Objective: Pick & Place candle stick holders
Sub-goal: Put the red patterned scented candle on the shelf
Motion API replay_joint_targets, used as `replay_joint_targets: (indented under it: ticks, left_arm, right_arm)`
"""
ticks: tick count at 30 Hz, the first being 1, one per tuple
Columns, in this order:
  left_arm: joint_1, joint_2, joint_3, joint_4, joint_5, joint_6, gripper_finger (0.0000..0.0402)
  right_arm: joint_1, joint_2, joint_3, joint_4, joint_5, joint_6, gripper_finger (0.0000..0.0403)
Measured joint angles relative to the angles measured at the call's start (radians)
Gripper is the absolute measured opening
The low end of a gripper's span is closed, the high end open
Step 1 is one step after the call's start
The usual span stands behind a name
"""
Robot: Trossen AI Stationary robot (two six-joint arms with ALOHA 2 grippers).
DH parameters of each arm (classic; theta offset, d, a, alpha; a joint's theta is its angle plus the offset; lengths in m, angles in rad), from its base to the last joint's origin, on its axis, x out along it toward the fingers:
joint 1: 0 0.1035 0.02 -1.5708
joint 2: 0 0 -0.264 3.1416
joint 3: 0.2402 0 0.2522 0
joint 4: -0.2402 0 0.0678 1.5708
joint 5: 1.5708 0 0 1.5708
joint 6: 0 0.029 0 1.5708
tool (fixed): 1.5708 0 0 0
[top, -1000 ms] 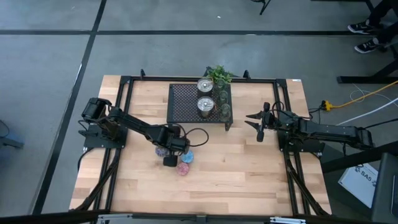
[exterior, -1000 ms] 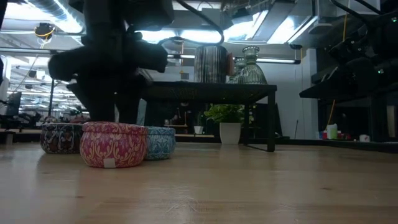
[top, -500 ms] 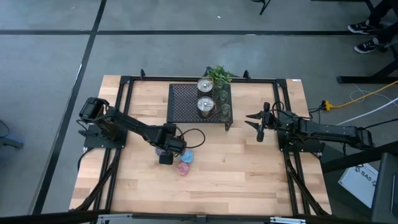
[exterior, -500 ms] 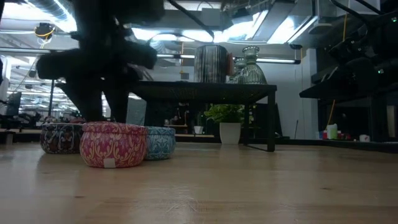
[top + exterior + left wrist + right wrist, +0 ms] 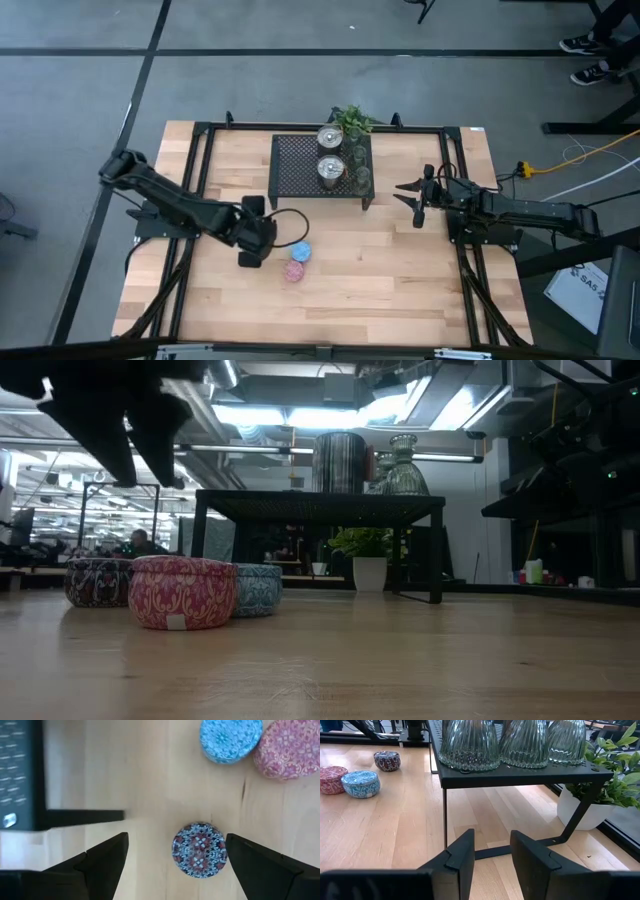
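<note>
Purple-patterned, the candle holder (image 5: 199,849) sits on the wooden table (image 5: 400,270) directly below the left gripper (image 5: 175,865), between its spread, empty fingers. Just beyond it lie the blue holder (image 5: 230,740) and pink holder (image 5: 286,749), touching. The right gripper (image 5: 490,857), fingers slightly apart, faces the black rack (image 5: 520,772).

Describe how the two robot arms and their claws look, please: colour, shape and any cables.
Both arms are dark, slim and jointed. The left claw has two black, wedge-shaped fingers, and a thin black cable loops beside its wrist. The right claw has two flat, dark grey fingers with angular edges. No markings are visible on either arm.
</note>
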Motion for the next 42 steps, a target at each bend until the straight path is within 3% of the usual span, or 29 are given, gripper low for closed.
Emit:
replay_joint_targets:
  ticks: [7,17,28,38,42]
  left_arm:
    - [-0.061,-0.058,-0.068,-0.004,-0.075,-0.11,0.0331]
    - [-0.062,-0.082,-0.24,0.06,0.005,-0.316,0.0331]
    - [-0.029,-0.082,-0.343,0.272,0.02,-0.315,0.0331]
    - [0.01,-0.081,-0.387,0.468,0.118,-0.251,0.0331]
    - [0.009,-0.08,-0.389,0.456,0.117,-0.251,0.0331]
  right_arm:
    - [0.0,0.0,0.0,0.0,0.0,0.0,0.0128]
    - [0.0,0.0,0.0,0.0,0.0,0.0,0.0128]
    - [0.0,0.0,0.0,0.0,0.0,0.0,0.0128]
    - [0.0,0.0,0.0,0.0,0.0,0.0,0.0128]
    - [0.0,0.0,0.0,0.0,0.0,0.0,0.0128]
